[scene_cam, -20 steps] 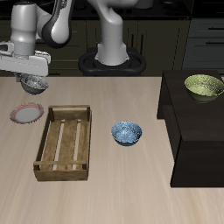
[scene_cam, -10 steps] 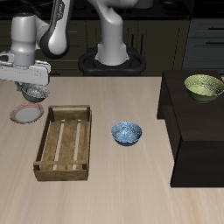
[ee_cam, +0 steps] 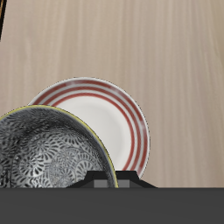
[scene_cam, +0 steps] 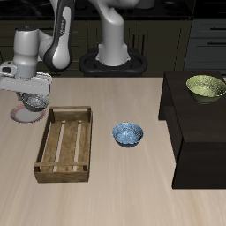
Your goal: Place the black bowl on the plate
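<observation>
The table (scene_cam: 106, 190) was a pale, light-wood surface with a fine lengthwise grain, filling most of the exterior view; the same grain showed behind the dishes in the wrist view. Behind it ran a row of dark cabinets (scene_cam: 207, 40) with drawer fronts, and the robot's round base (scene_cam: 112, 64) stood at the table's back edge. A low black cabinet (scene_cam: 199, 124) sat on the table, and a yellow-green bowl (scene_cam: 206, 86) rested on its top.

The gripper (scene_cam: 32, 95) hung above the plate (scene_cam: 19, 115), near the back of the table. It held the black bowl (scene_cam: 33, 99) by the rim, jaws clamped on it. In the wrist view the black bowl (ee_cam: 48, 153) showed a grey-white speckled inside and a thin yellow-gold rim, and it overlapped the plate (ee_cam: 118, 114), whose red rings circled a pale centre. The pictures did not settle whether the bowl touched the plate or was just over it.

A shallow wooden tray (scene_cam: 48, 146) with slats across its floor lay just beside the plate, toward the table's front edge. A blue patterned bowl (scene_cam: 128, 134) stood on the bare wood between the tray and the black cabinet.
</observation>
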